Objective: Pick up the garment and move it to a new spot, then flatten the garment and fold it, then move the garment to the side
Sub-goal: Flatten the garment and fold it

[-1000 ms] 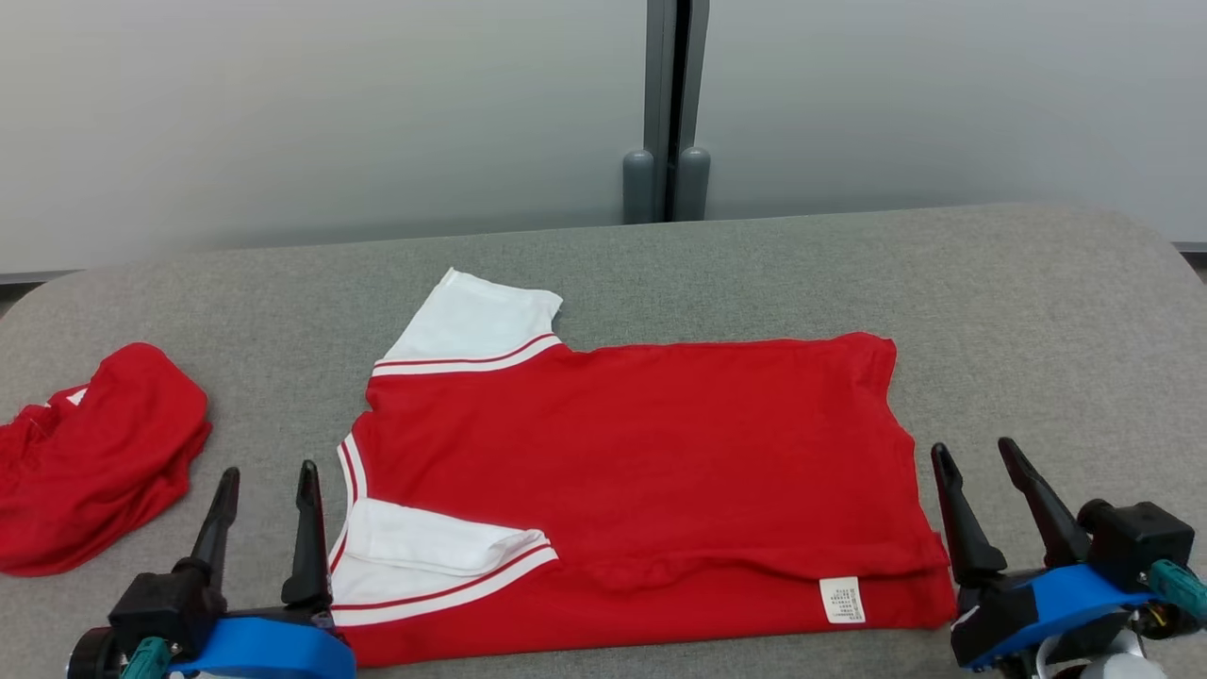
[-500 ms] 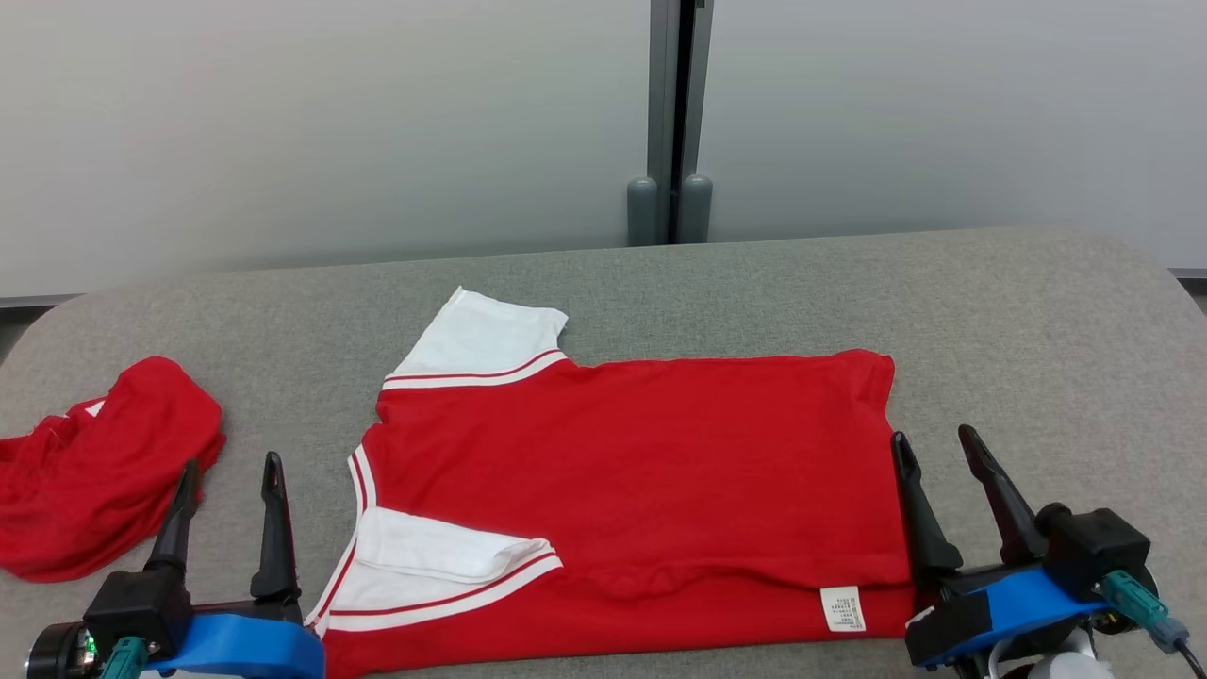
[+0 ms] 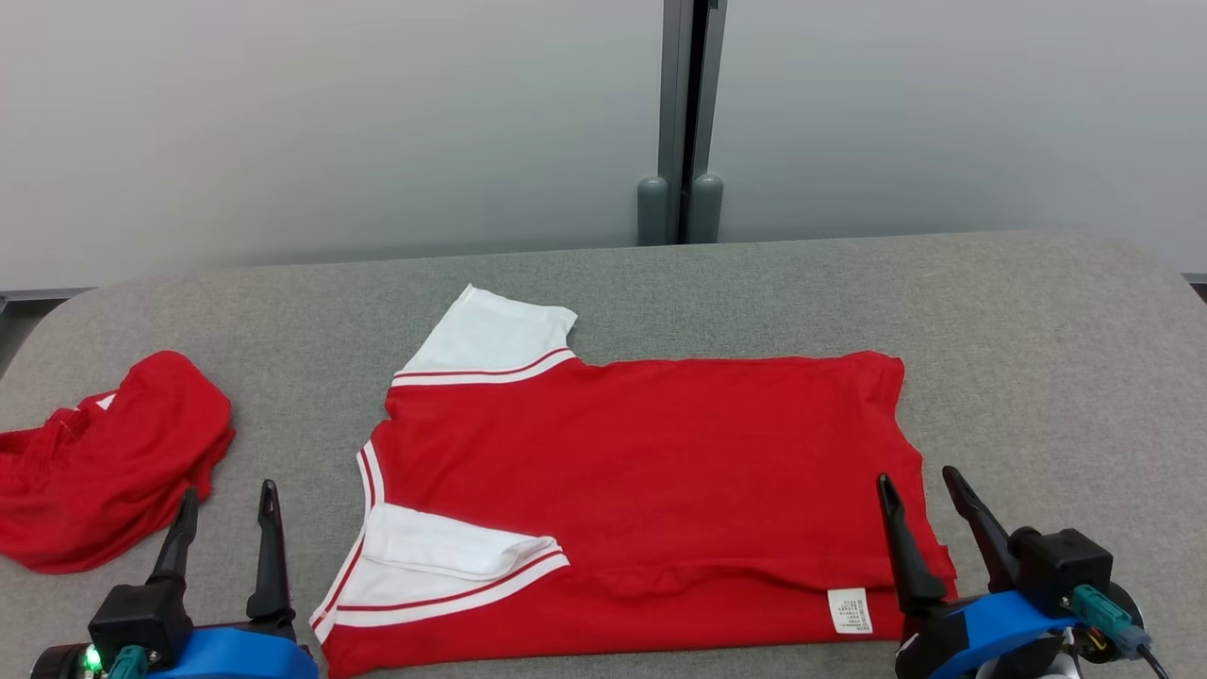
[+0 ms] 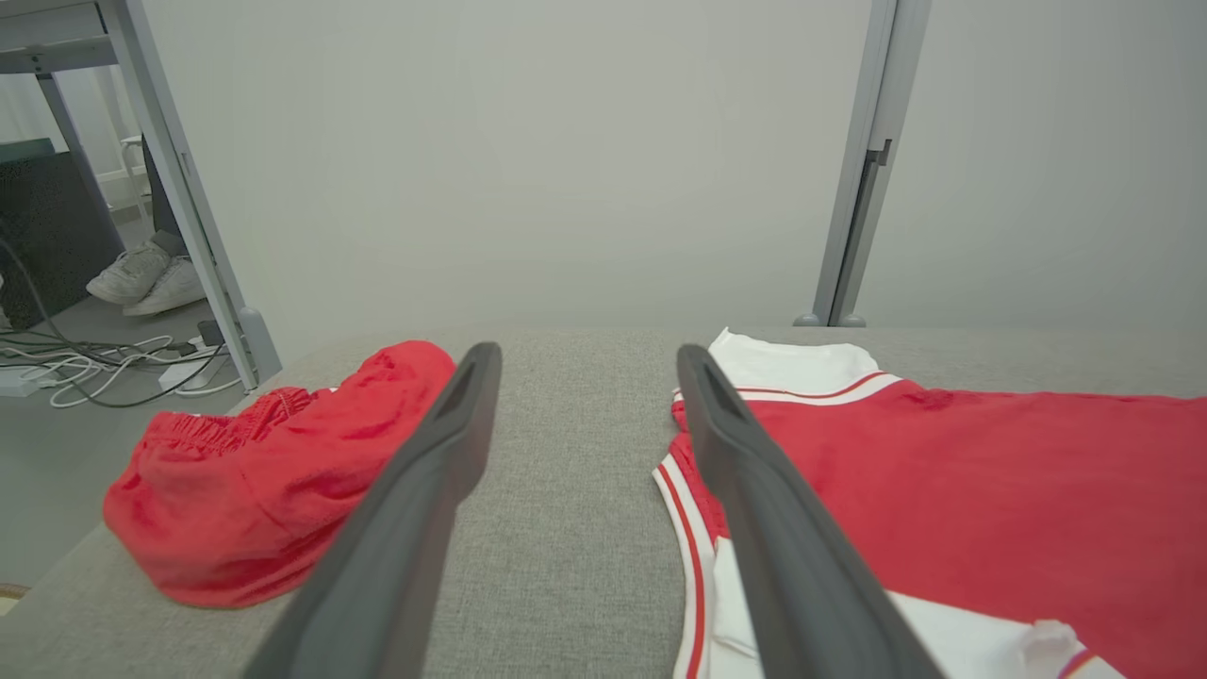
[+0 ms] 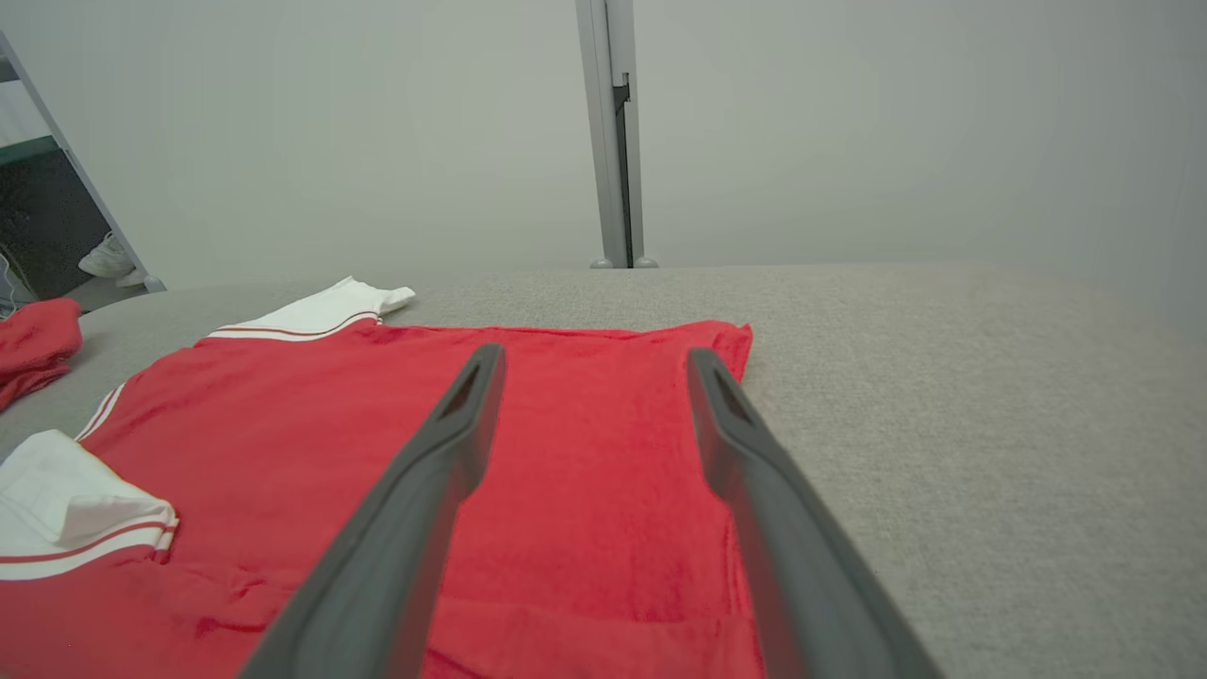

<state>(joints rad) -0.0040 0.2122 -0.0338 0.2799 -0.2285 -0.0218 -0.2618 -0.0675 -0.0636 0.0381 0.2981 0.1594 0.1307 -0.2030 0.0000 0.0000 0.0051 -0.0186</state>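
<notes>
1. At the left end of the grey bench [image 3: 1037, 311] we see a crumpled red garment [image 3: 108, 462], lying apart from the shirt.
2. The left pincer [image 3: 230, 488] stands released, fingers spread and empty, between that garment and the shirt's neckline.
3. The red T-shirt [image 3: 641, 471] lies flat mid-bench, white sleeves at its left. The near sleeve is folded onto the body, and a white care label [image 3: 850, 610] shows at the near edge.
4. The right pincer [image 3: 916, 474] is likewise released and empty, at the shirt's right hem. It does not touch the cloth.
</notes>
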